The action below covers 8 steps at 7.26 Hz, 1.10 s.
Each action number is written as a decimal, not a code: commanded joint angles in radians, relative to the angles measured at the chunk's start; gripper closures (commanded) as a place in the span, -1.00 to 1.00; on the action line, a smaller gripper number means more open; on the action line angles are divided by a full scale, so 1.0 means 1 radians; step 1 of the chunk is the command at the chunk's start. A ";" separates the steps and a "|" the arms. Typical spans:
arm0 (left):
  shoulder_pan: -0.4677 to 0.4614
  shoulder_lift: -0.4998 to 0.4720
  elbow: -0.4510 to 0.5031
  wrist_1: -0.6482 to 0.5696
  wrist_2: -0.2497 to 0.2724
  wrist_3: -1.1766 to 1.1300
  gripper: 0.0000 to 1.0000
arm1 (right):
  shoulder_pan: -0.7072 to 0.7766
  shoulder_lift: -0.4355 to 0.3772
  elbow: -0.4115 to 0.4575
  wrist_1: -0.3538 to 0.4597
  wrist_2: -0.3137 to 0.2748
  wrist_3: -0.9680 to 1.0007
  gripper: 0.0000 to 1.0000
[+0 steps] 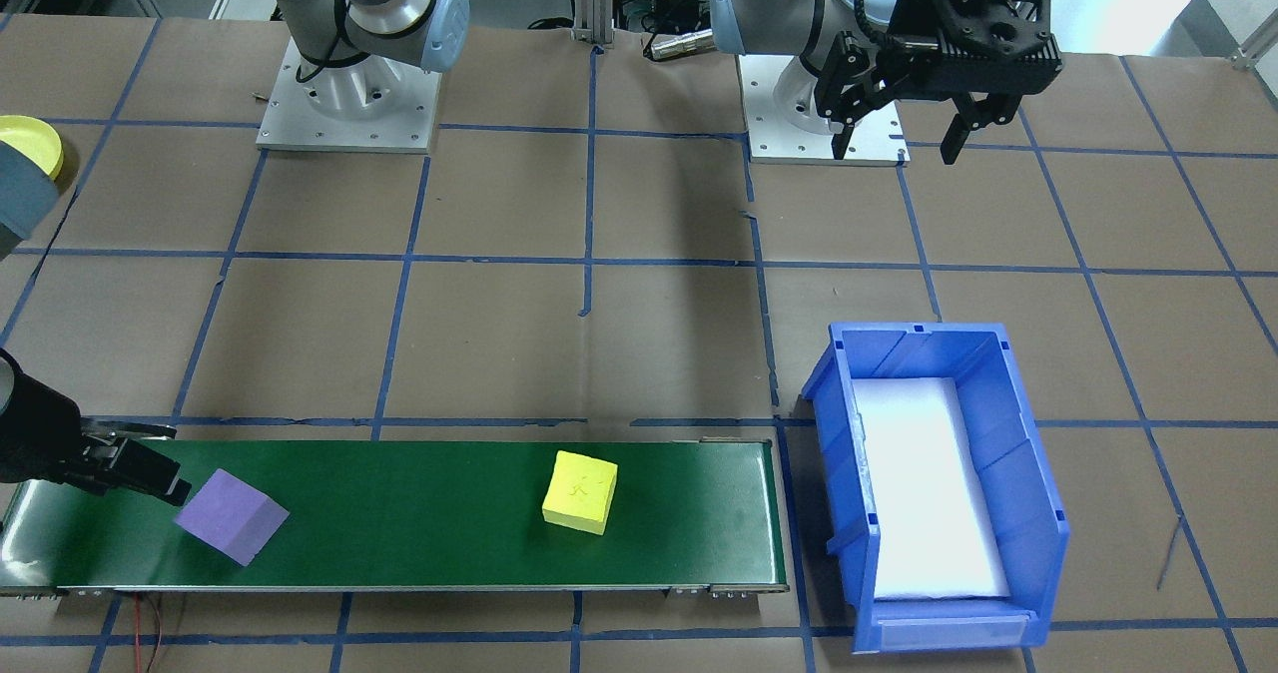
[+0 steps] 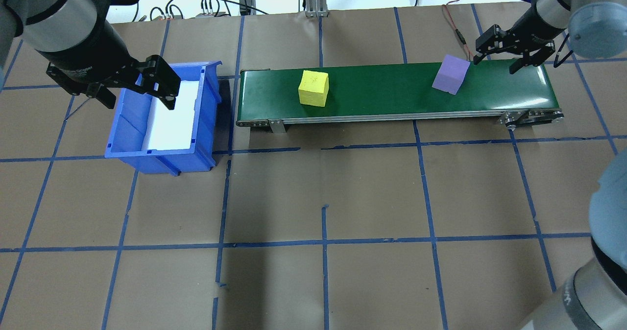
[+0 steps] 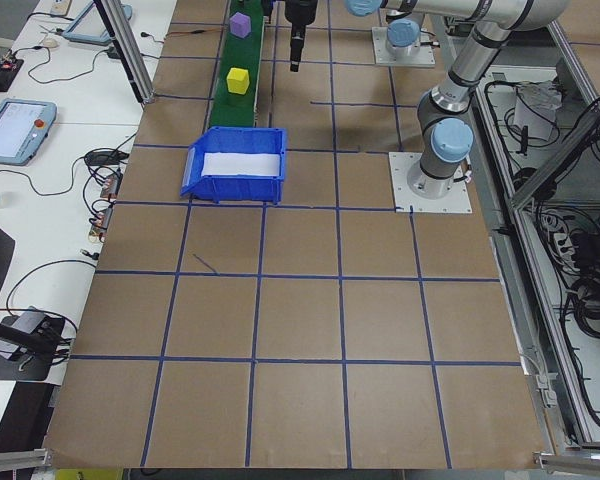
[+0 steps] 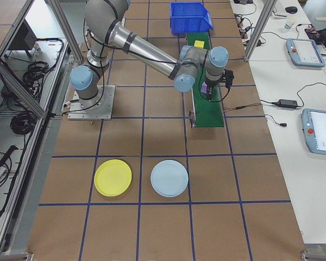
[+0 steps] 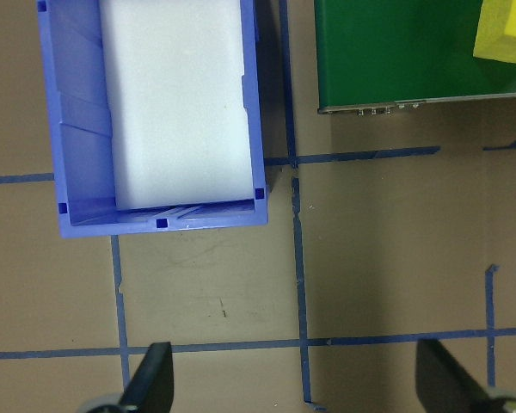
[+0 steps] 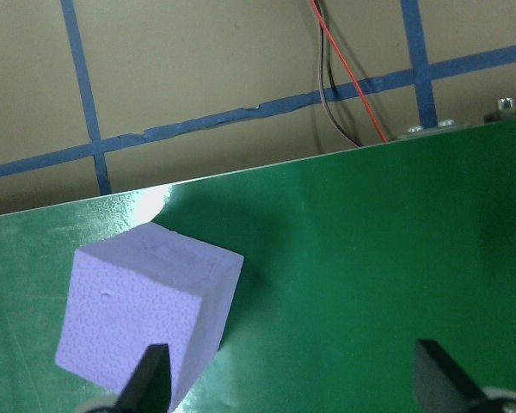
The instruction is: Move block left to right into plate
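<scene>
Purple block (image 2: 451,74) sits ungrasped on the green conveyor belt (image 2: 392,90) beside the right claw (image 2: 503,56), whose jaws gape empty, the left claw (image 2: 139,87) likewise open over bare table off to the side of the blue bin (image 2: 205,119), the yellow plate (image 4: 113,178) awaiting delivery.

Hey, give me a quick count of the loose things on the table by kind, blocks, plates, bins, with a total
Blocks: 2, purple block and yellow block, both on the green conveyor
Plates: 2, yellow plate and pale blue plate
Bins: 1, blue bin
Total: 5
</scene>
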 commanded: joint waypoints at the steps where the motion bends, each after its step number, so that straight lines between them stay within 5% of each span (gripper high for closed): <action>1: -0.003 0.002 -0.019 0.000 -0.003 -0.004 -1.00 | 0.000 0.008 -0.005 -0.013 0.006 0.007 -1.00; 8: -0.002 -0.004 -0.018 0.043 -0.009 0.004 -1.00 | 0.000 0.083 -0.027 -0.069 0.035 0.032 -0.91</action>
